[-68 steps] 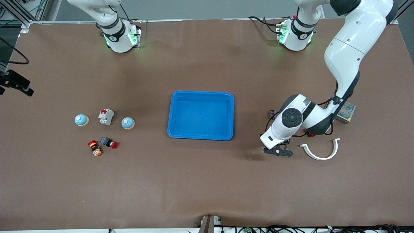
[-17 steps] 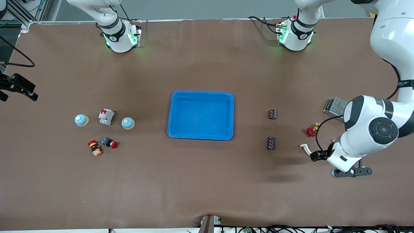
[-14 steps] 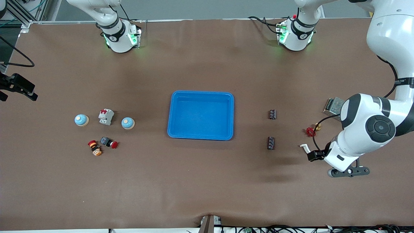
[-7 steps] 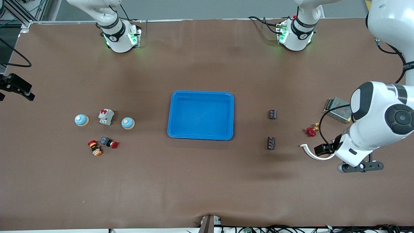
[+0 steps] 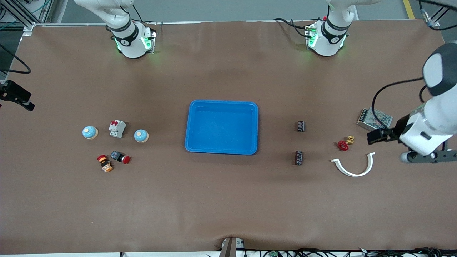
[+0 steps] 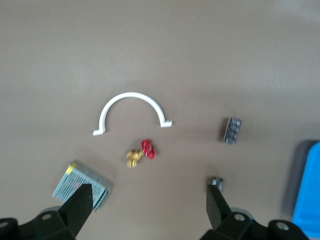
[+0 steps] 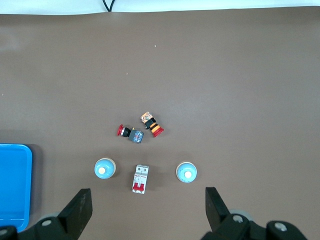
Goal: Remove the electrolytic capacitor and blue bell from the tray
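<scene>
The tray point(image 5: 221, 127) is lying empty at mid-surface. Capacitors point(image 5: 299, 157) and blue bells point(image 5: 141, 135) are resting outside it, so removal appears complete. The left hand point(image 5: 426, 157) and the right hand point(image 7: 147, 212) are hanging with fingers apart, holding nothing.

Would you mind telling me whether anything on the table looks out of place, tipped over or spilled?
Nothing stands out. The tray sits square and holds nothing; the two capacitors and both blue bells rest on the table outside it. The left gripper and right gripper are open, holding nothing.
</scene>
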You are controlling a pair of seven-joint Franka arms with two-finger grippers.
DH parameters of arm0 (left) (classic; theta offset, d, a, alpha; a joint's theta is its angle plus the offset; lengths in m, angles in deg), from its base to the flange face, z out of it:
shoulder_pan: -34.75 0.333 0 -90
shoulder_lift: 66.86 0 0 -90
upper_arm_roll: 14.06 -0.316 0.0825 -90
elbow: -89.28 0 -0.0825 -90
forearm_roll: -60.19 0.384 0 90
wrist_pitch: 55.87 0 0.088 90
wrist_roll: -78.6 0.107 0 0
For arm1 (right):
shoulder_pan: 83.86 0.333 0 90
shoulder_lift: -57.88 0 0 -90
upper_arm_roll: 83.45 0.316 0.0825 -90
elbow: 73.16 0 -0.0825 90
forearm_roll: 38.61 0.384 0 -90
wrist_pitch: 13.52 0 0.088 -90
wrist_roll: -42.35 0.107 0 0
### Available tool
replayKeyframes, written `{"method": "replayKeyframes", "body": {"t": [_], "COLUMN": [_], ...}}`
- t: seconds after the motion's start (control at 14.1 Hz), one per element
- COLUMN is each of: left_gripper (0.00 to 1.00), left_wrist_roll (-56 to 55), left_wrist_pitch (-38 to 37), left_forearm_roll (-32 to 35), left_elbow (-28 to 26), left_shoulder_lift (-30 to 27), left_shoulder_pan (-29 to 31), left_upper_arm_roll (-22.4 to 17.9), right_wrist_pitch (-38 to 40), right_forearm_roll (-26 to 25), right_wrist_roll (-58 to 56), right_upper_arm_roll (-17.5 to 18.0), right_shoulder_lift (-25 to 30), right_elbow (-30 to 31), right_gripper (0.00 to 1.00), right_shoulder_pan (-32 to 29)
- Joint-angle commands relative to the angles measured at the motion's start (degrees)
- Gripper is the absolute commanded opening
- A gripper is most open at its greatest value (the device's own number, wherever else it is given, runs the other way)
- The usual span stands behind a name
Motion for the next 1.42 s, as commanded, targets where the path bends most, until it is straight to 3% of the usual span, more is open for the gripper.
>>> {"method": "replayKeyframes", "body": {"t": [0.0, 0.71, 1.35], "left_gripper": [1.00, 1.00, 1.00], "left_wrist_roll": [1.74, 8.68, 8.60], "left_wrist_pitch": [-3.55, -9.97, -9.89], "left_forearm_roll": [-1.35, -3.38, -3.37], "left_elbow": [-1.28, -1.20, -0.32], "left_shoulder_lift": [-4.70, -12.89, -11.66], "left_shoulder_pan": [-2.42, -0.58, 0.30], "left_upper_arm_roll": [-2.94, -4.18, -4.18], "right_wrist_pitch": [0.55, 0.64, 0.02], "right_forearm_roll": [0.24, 0.32, 0.24], "right_wrist_roll": [-0.58, -0.84, -0.31], "right_upper_arm_roll": [0.41, 0.50, 0.41], "right_shoulder_lift": [-0.33, -0.33, -1.03], "right_elbow": [-1.21, -1.57, -2.18], "right_gripper": [1.00, 1.00, 1.00], "right_shoulder_pan": [-0.69, -0.25, -0.78]}}
